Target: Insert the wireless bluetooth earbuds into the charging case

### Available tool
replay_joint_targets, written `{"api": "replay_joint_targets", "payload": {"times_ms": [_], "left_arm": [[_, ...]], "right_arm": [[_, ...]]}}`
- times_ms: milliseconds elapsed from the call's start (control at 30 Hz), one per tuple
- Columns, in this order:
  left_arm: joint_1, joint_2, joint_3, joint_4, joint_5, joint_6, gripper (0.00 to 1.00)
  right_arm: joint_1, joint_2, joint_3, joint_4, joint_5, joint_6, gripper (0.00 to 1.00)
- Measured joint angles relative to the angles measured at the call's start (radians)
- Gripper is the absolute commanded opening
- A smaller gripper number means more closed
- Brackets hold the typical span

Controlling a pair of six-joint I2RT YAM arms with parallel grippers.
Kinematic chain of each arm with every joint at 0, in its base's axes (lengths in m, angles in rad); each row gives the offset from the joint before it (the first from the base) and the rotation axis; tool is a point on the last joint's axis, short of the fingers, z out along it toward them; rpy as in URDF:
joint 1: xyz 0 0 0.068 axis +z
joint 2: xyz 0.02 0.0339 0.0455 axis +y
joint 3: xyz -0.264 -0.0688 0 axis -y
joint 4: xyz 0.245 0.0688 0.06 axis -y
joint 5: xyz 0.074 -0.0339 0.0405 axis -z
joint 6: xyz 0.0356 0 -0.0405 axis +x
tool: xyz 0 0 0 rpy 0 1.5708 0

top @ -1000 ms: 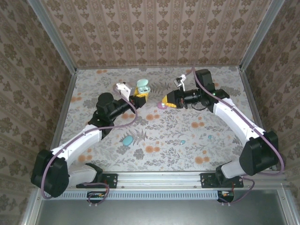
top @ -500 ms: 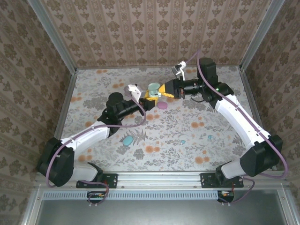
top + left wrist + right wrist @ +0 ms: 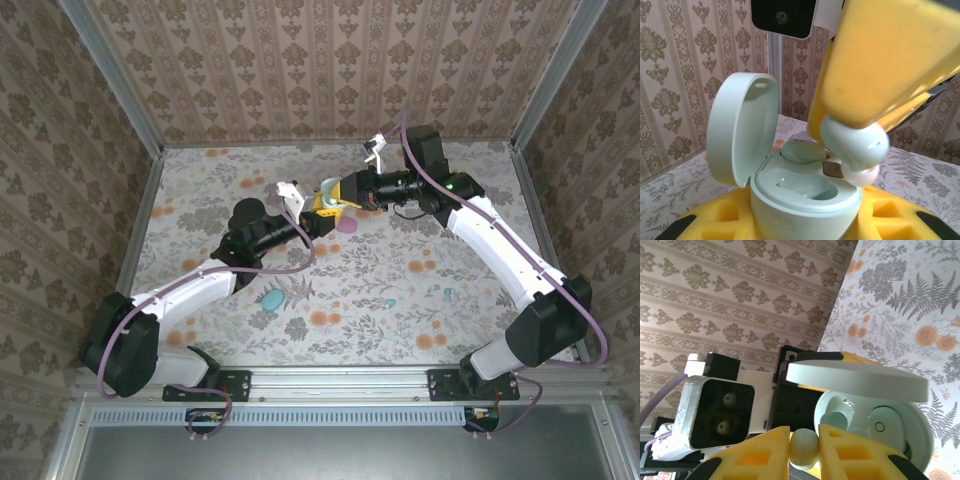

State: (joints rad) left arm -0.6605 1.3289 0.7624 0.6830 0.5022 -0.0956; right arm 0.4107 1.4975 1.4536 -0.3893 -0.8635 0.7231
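Note:
My left gripper (image 3: 318, 208) is shut on the open mint charging case (image 3: 327, 192), held above the table. In the left wrist view the case (image 3: 790, 210) sits between my yellow fingers, with its lid (image 3: 737, 132) swung up to the left. One mint earbud (image 3: 801, 150) lies in the far socket and the near socket (image 3: 802, 184) is empty. My right gripper (image 3: 346, 192) is shut on a second mint earbud (image 3: 854, 145), which hangs just over the case's right rim. In the right wrist view that earbud (image 3: 804, 447) is pinched between the pads, in front of the open case (image 3: 875, 425).
A pink case (image 3: 348, 226) lies on the table just below the two grippers. A teal case (image 3: 271, 298) lies at front left. Two small blue earbuds (image 3: 391, 302) (image 3: 447, 293) lie at front right. Patterned walls enclose the table.
Both arms have come together at the middle back. The left carried the mint case to the right. The right moved left, bringing its earbud over the case.

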Motion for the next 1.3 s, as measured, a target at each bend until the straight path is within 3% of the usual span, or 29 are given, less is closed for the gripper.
{"api": "replay_joint_targets", "payload": {"times_ms": [800, 1300], "left_arm": [[0.0, 0.0, 0.014, -0.007, 0.006, 0.0, 0.33], [0.0, 0.003, 0.014, -0.008, -0.001, -0.002, 0.33]], "right_arm": [[0.022, 0.01, 0.005, 0.052, 0.058, 0.027, 0.22], [0.058, 0.011, 0.041, -0.024, 0.147, -0.075, 0.26]]}}
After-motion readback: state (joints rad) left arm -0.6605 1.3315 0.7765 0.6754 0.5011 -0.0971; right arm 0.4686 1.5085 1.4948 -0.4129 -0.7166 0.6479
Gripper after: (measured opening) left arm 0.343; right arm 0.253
